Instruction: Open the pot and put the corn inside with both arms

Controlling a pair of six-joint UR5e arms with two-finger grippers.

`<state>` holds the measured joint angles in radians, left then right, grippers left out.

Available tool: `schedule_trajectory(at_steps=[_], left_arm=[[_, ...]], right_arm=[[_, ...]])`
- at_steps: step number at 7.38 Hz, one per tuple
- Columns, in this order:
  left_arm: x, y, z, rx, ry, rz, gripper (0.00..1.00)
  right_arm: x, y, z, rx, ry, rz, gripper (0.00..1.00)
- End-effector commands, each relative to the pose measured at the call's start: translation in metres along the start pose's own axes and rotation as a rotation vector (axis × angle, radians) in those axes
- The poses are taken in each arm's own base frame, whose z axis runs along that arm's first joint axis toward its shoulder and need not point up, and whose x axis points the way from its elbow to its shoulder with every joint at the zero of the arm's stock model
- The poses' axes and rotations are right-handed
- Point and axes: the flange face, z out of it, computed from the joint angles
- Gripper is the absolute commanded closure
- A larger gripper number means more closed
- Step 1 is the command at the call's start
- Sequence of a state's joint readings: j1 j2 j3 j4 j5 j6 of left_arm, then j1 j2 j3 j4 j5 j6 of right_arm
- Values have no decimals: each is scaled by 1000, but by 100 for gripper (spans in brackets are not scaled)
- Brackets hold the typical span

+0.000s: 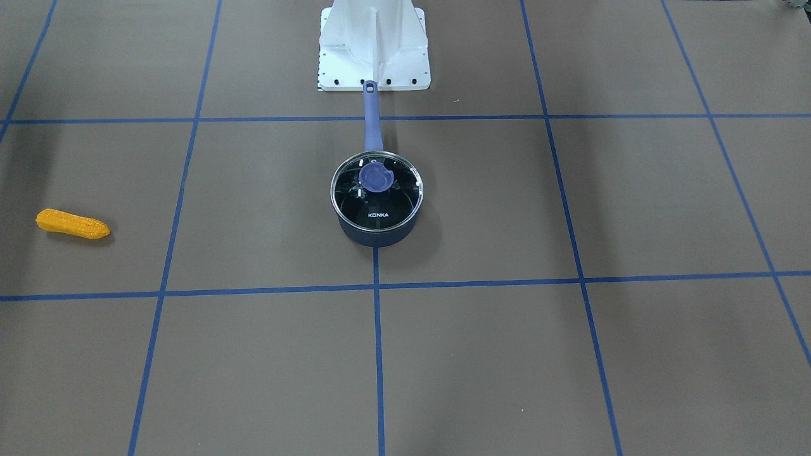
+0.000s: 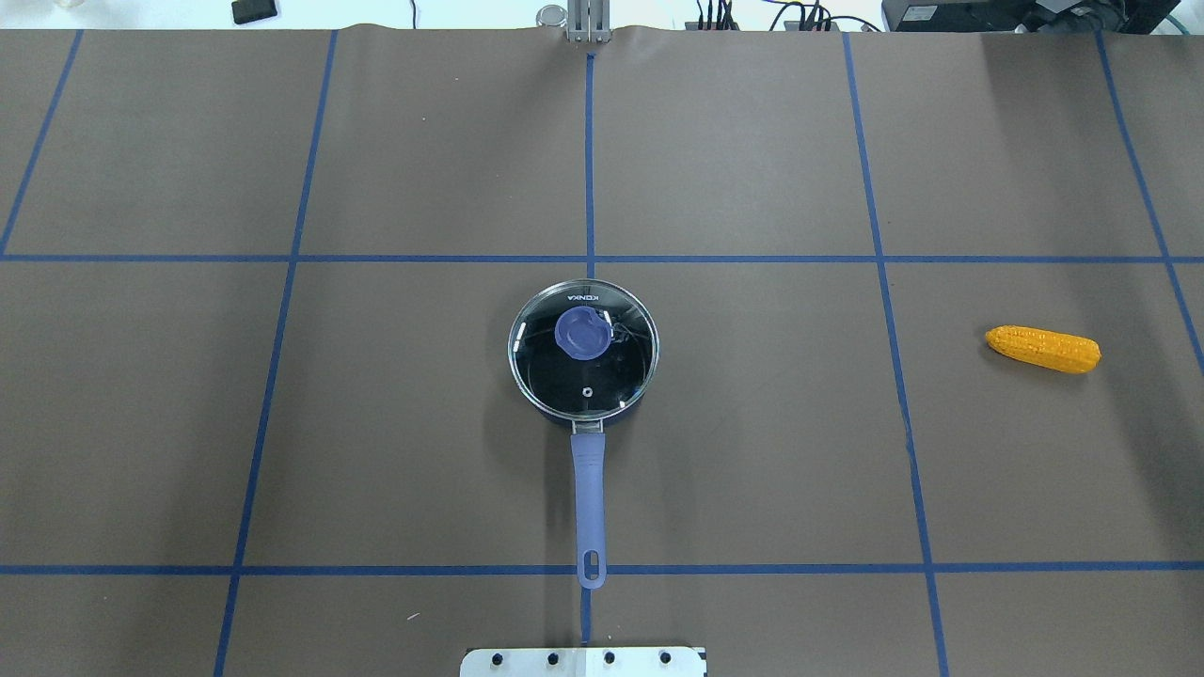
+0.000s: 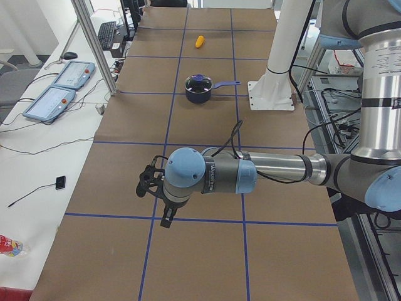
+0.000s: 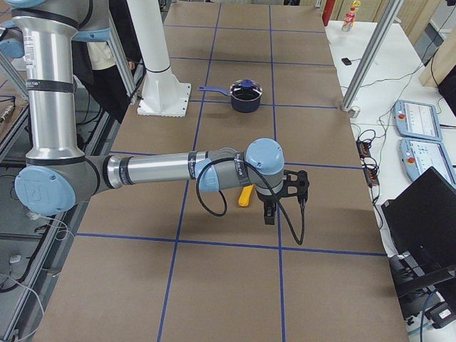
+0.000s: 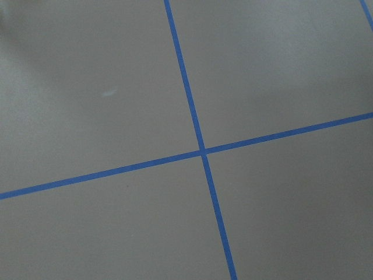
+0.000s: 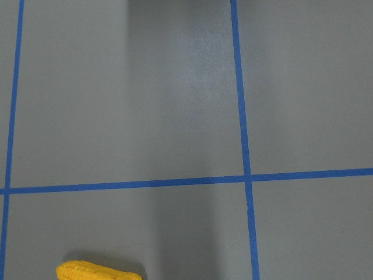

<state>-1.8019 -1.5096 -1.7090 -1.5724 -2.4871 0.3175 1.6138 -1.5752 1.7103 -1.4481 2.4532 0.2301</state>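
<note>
The dark navy pot (image 1: 375,237) stands at the table's middle with its glass lid (image 1: 377,201) on and its blue knob (image 2: 582,333) up. Its long handle (image 2: 589,503) points at the robot's base. The yellow corn (image 2: 1042,348) lies alone far out on the robot's right side; its top also shows at the bottom edge of the right wrist view (image 6: 98,272). My left gripper (image 3: 152,193) hovers over bare table far from the pot. My right gripper (image 4: 287,194) hovers just beyond the corn (image 4: 246,196). Both show only in the side views, so I cannot tell whether they are open.
The white robot pedestal (image 1: 374,44) stands just behind the pot handle's end. Blue tape lines grid the brown table (image 2: 752,451). Teach pendants (image 3: 59,88) lie on the side bench, and an aluminium post (image 4: 370,57) stands at the table's edge.
</note>
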Motion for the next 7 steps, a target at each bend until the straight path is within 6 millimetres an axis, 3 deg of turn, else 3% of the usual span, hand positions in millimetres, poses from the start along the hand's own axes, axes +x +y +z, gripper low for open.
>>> schedule_trajectory(at_steps=[1,3,5,6,7], left_arm=[[0,0,0,-1,1,0,2],[18,-15,2,4,16,-28,2],[112,-47,4,-8,41,-88,2],[158,-56,7,-19,59,-116,2],[216,-65,7,-26,81,-137,2]], right_arm=[[4,1,3,-6,2,1,0],[2,1,4,1,-8,-14,0],[-26,3,21,-70,-148,13,0],[-56,1,23,-54,-151,-26,0],[-103,-4,48,-20,-84,-161,1]])
